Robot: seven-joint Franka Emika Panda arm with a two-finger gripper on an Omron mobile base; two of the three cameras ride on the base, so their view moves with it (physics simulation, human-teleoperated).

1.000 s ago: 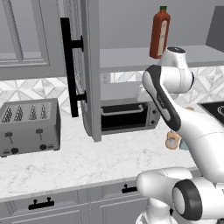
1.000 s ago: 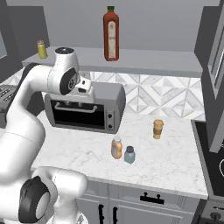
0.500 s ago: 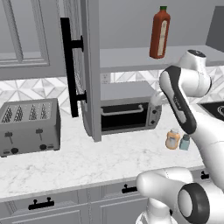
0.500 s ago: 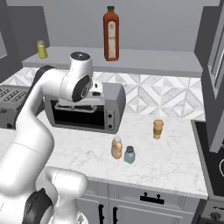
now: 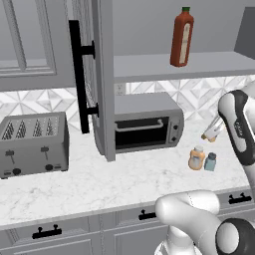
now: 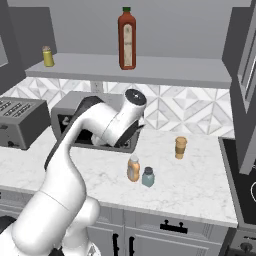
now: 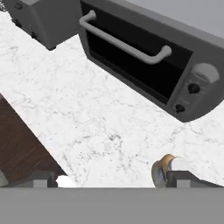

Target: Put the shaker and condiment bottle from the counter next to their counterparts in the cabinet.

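The orange bottle stood on the white marble surface, out in front of the toaster oven, with the small teal shaker just beside it on the side toward the stove. In the hand view the orange bottle sat low in the picture, just at one of the dark fingers, partly hidden behind it; whether they touched could not be told. The other finger stood far off at the opposite side, so the fingers were spread wide with nothing between them. The shaker and the orange bottle were near the front part of the surface, though not at its edge.

A tan-brown cylinder stood farther back, well apart from the pair. Open marble lay in front of the toaster oven and between it and the grey toaster at the far end. The surface ended at a straight front edge over grey drawers with black handles.

Above, the grey cabinet door stood open with its long black bar handle facing out. The flat grey shelf held a tall red bottle with a green cap, and a small yellow container stood far along the shelf near its end, with bare shelf between them. The toaster oven was boxy and dark-fronted, with a pale bar handle and two knobs.
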